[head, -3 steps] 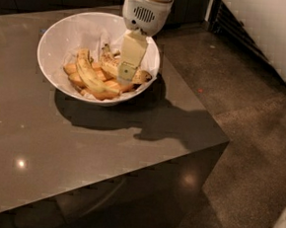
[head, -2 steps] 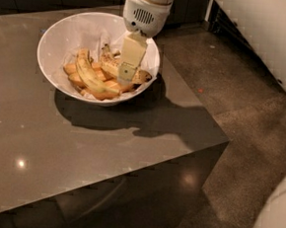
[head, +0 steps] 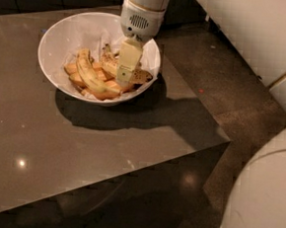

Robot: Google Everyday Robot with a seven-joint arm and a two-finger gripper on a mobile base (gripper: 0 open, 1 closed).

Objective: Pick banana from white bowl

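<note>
The white bowl (head: 52, 42) stands at the back of the brown table (head: 80, 150). In it lies the speckled banana (head: 143, 77), towards the right side, next to a longer smooth yellow banana (head: 90, 75) and orange pieces (head: 71, 69). My gripper (head: 124, 79) reaches down into the bowl from above and sits right over the middle of the speckled banana, hiding that part of it. The white wrist (head: 139, 16) is above the bowl's far rim.
The table's right edge and front corner (head: 225, 137) lie close to the bowl. Beyond it is dark speckled floor (head: 243, 94). A white curved body part (head: 264, 205) fills the lower right, and white panels (head: 258, 31) the upper right.
The gripper stays down in the bowl over the speckled banana, almost unmoved. The white body part at the lower right has come further into view.
</note>
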